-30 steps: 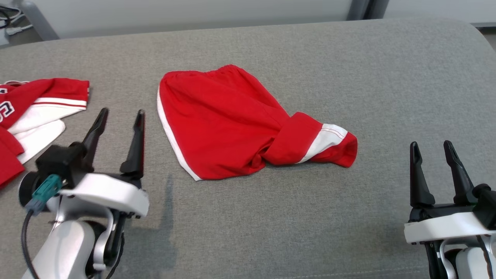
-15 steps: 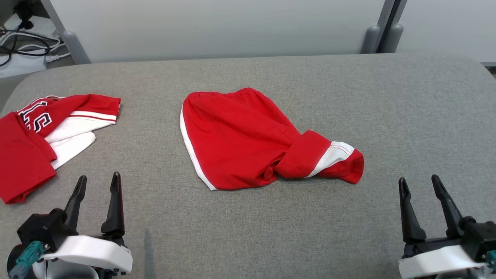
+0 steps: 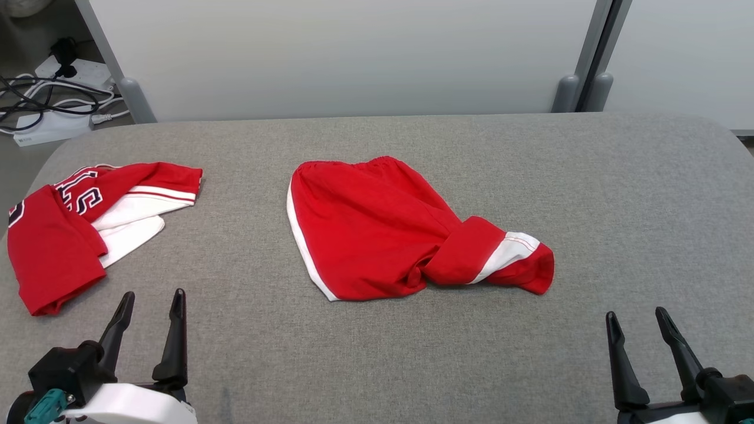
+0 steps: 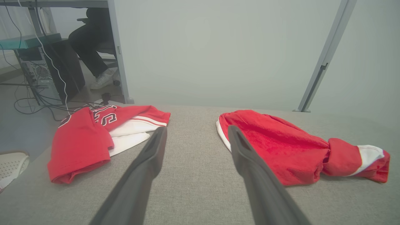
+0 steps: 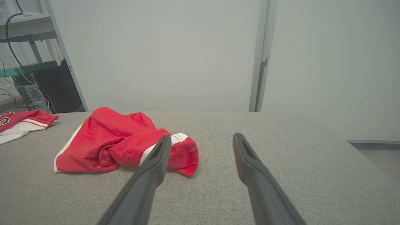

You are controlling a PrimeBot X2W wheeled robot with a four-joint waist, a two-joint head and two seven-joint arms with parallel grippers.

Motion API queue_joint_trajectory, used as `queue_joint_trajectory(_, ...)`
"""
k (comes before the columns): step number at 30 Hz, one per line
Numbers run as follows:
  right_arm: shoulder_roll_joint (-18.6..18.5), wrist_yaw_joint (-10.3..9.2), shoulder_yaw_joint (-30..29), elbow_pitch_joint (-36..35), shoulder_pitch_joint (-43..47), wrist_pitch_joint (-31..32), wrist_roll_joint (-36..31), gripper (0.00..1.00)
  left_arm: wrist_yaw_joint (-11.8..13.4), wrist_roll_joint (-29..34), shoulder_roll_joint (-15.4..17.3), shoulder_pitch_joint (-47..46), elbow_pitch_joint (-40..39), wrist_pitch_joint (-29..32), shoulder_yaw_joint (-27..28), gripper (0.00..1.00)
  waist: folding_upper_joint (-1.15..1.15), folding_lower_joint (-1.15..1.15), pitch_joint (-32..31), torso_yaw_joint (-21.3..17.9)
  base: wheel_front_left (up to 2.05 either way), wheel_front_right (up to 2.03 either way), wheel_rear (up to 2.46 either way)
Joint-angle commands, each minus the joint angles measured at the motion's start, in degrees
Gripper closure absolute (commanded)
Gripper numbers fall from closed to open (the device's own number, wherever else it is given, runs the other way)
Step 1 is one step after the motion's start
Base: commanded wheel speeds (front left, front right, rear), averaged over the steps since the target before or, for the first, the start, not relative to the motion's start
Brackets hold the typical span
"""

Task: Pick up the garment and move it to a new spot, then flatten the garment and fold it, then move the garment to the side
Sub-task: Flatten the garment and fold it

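Red shorts (image 3: 377, 247) lie ahead between my left gripper (image 3: 153, 293) and right gripper (image 3: 635, 312), both spread wide, holding nothing. One leg's twisted up, and the jersey (image 3: 53, 259) lettering's partly folded away.

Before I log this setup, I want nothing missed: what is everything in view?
shorts: one, red with white trim, middle of the table, one leg bunched to the right
jersey: one, red and white, lettered, crumpled at the table's left edge
table: one, grey fabric top, under both garments
wall panels: two, pale, behind the table
power strip and cables: white strip, dark cables, on the floor at far left
person's leg: one, dark trousers, white shoe, under a desk
left gripper: one, dark fingers, open, empty, lower left
right gripper: one, dark fingers, open, empty, lower right
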Motion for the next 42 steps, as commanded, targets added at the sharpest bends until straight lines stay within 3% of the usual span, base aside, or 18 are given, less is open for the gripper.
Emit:
queue_joint_trajectory(1,-0.67,0.08,1.32,-1.51,-0.42,0.33,0.08,0.00,-0.57,0.14,1.67,-2.68,-1.33,-0.35,2.12,0.00,0.00,0.00,0.03,0.05,0.00,0.00,0.00)
queue_joint_trajectory(17,-0.66,0.08,2.54,-1.37,-1.47,0.57,0.36,0.00,0.22,0.39,1.43,-4.01,-0.72,-0.50,1.80,0.00,0.00,0.00,0.77,0.65,0.00,0.00,0.00)
queue_joint_trajectory(23,-0.99,0.08,11.24,-0.46,-6.62,2.41,-0.41,0.00,0.31,0.87,1.01,-5.50,-1.52,-0.43,0.92,0.00,0.00,0.00,2.34,3.52,0.00,0.00,0.00)
queue_joint_trajectory(33,-4.43,0.08,28.56,13.87,-21.81,5.90,2.56,0.00,-1.22,0.83,-0.99,-9.63,0.05,-1.90,-0.98,0.00,0.00,0.00,6.20,12.17,0.00,0.00,0.00)
queue_joint_trajectory(42,-5.06,0.08,36.86,31.57,-33.19,5.84,4.67,0.00,-4.32,0.48,-4.10,-14.75,4.84,-4.13,-3.89,0.00,0.00,0.00,9.37,19.33,0.00,0.00,0.00)
